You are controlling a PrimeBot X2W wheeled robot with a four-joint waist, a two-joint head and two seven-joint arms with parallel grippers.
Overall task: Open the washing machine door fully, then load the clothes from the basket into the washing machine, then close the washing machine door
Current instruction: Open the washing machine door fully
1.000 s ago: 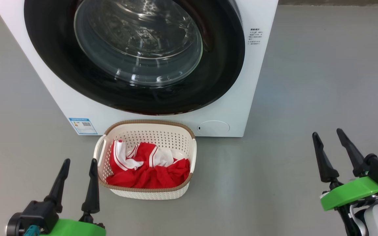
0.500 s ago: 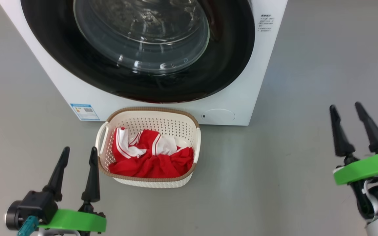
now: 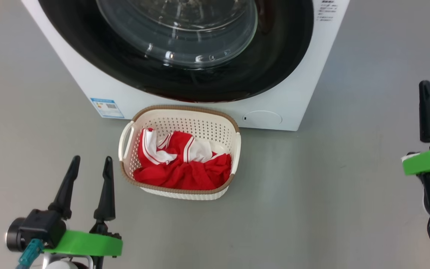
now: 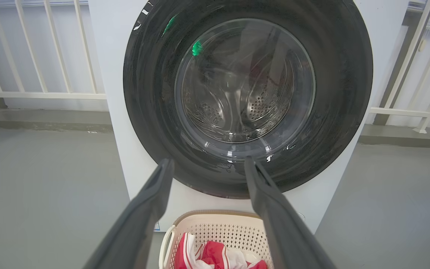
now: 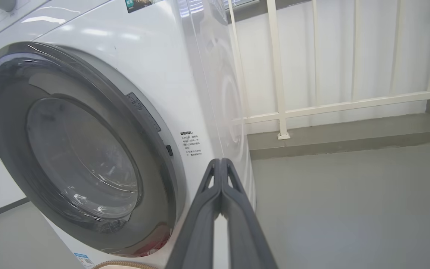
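Note:
The white washing machine [image 3: 304,101] stands ahead, its round black-rimmed door [image 3: 274,71] standing slightly ajar. Through the glass bowl [image 4: 245,82] I see the steel drum. Just in front of it the cream basket [image 3: 179,116] rests on the floor, holding the red and white clothes [image 3: 185,164]. My left gripper [image 3: 90,164] hovers open, low and to the left of the basket. Out to the right of the machine, my right gripper [image 3: 426,87] is raised with its fingers pressed together on nothing. In the right wrist view the shut right gripper [image 5: 220,161] points at the machine's right front edge [image 5: 200,123].
Grey floor [image 3: 330,194] spreads around the machine and basket. White railings [image 5: 312,104] and a low kerb run behind the machine on both sides. A blue sticker [image 3: 106,107] and a round service flap [image 3: 262,118] mark the machine's lower front.
The right gripper has shut and risen toward the machine's right side. The head camera has shifted, so machine and basket sit further right and higher. The left gripper stays open.

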